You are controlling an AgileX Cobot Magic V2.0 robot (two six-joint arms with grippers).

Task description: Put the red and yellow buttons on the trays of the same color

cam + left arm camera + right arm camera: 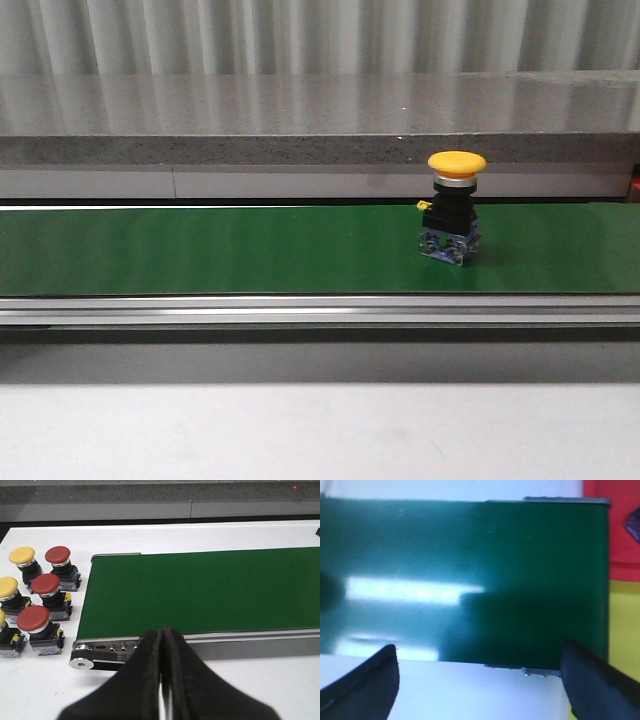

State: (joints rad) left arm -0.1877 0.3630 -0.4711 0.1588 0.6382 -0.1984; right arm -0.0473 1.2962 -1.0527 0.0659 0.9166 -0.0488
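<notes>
A yellow button (456, 205) stands upright on the green conveyor belt (220, 250), right of centre in the front view. No gripper shows in that view. In the left wrist view, my left gripper (162, 630) is shut with nothing between its fingers, hovering at the belt's near edge (200, 595). Several red buttons (46, 589) and yellow buttons (23, 560) stand grouped on the white table beside the belt's end. In the right wrist view, my right gripper (480, 672) is open and empty over the belt's end (470, 580). A red tray (615, 525) and a yellow tray (625, 625) lie just past that end.
A grey ledge (320, 120) runs behind the conveyor, with a corrugated wall above it. The belt's aluminium side rail (320, 310) faces me, and the roller end (82, 662) sits near the left fingers. White table surface (320, 430) lies in front.
</notes>
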